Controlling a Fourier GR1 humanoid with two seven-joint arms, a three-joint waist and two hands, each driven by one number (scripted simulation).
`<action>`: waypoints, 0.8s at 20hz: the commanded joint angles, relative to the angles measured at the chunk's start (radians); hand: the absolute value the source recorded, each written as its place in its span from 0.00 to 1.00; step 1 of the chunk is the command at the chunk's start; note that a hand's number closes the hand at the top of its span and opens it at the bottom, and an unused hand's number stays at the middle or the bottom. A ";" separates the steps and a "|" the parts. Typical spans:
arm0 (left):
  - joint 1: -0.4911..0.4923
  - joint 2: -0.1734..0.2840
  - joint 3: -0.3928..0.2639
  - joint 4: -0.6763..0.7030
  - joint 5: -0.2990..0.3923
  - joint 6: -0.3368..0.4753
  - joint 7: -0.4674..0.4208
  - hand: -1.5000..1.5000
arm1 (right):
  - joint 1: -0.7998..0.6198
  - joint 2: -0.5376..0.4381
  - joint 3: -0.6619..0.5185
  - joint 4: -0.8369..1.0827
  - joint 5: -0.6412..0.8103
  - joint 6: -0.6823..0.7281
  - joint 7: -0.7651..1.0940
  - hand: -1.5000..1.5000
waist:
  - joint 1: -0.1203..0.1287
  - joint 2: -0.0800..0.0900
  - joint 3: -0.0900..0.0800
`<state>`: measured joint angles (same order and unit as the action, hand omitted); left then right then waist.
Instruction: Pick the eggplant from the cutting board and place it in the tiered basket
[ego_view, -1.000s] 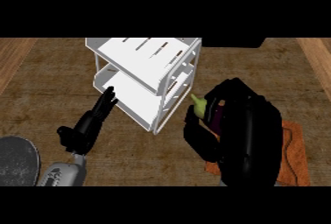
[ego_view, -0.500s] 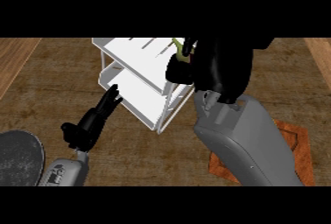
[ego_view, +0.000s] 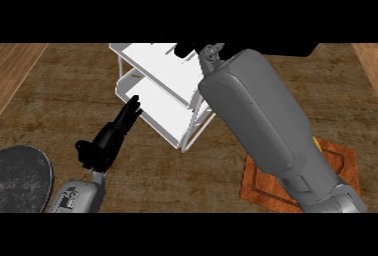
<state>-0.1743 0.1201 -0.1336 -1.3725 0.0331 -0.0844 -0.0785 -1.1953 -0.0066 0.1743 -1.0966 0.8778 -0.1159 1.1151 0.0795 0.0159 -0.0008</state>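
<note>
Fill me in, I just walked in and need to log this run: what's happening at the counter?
The robot's right arm is stretched across the counter to the top of the white tiered basket. Its right hand is mostly hidden at the basket's far edge, so whether it holds anything cannot be told; no eggplant shows. The cutting board lies partly under that arm. The left hand rests open beside the basket, near a dark plate.
</note>
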 joint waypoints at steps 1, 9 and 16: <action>-0.007 -0.010 0.000 0.051 -0.005 -0.003 -0.011 0.50 | -0.077 0.006 -0.014 0.193 -0.056 -0.203 0.036 1.00 | 0.006 0.008 -0.002; -0.006 0.005 0.003 0.023 0.003 -0.026 0.001 0.50 | -0.188 0.006 -0.030 0.379 -0.260 -0.362 -0.043 1.00 | 0.028 0.006 -0.002; -0.043 -0.027 -0.014 0.037 -0.007 -0.013 0.017 0.50 | -0.150 0.006 -0.107 0.431 -0.506 -0.517 -0.048 0.00 | 0.038 0.010 -0.001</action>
<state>-0.2028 0.1104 -0.1382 -1.3553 0.0338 -0.1047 -0.0717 -1.3502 -0.0044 0.0922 -0.6983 0.4948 -0.5059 1.0108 0.1140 0.0217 -0.0007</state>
